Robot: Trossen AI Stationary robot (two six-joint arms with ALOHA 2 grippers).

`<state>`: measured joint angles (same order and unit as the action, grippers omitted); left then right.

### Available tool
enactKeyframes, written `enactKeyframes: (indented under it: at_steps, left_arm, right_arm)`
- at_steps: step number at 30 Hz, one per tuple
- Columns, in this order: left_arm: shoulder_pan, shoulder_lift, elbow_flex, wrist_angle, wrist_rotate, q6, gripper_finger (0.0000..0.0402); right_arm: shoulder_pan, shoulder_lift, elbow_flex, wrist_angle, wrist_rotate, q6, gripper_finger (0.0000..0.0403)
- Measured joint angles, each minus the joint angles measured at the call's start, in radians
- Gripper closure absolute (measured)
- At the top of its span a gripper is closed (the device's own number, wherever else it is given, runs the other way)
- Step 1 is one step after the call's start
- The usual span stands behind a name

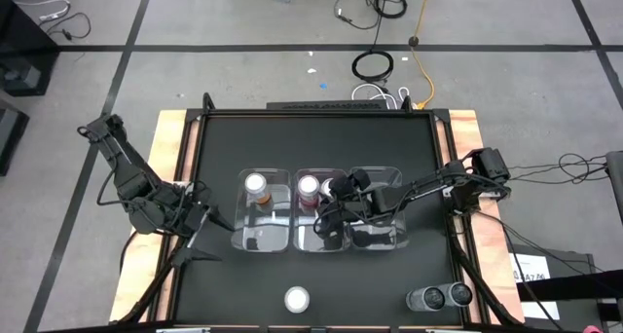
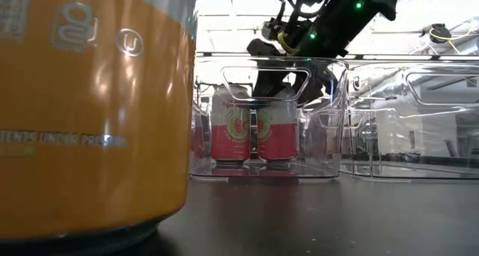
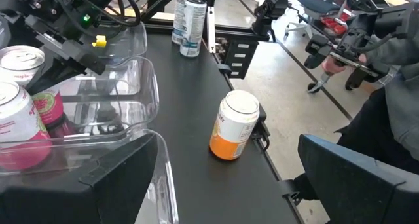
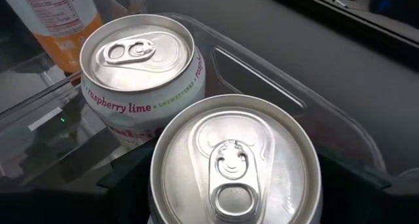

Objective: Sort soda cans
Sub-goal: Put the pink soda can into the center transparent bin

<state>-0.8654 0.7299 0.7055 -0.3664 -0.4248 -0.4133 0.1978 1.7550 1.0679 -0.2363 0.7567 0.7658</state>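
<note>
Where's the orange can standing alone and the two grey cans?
orange can (image 3: pixel 234 127): left wrist view, upright near the table's edge.
grey cans (image 1: pixel 439 297): high view, where the two tops meet at the table's corner.

Six upright soda cans (image 1: pixel 297 298) — red pair (image 2: pixel 251 135) binned, dark pair (image 1: pixel 440 297) apart.

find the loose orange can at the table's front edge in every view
High: orange can at bottom centre, only its white top showing.
Low: fills the left foreground.
Left wrist: upright near centre.
Right wrist: not in it.
Shared landmark: the middle bin with red cans.
</note>
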Motion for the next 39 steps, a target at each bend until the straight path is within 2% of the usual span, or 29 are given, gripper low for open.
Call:
enactKeyframes:
  at_steps: [39]
  left_arm:
    - [0.0, 0.0, 0.0, 0.013, 0.0, 0.0, 0.0022]
  right_arm:
    - [0.0, 0.0, 0.0, 0.0, -0.003, -0.053, 0.0085]
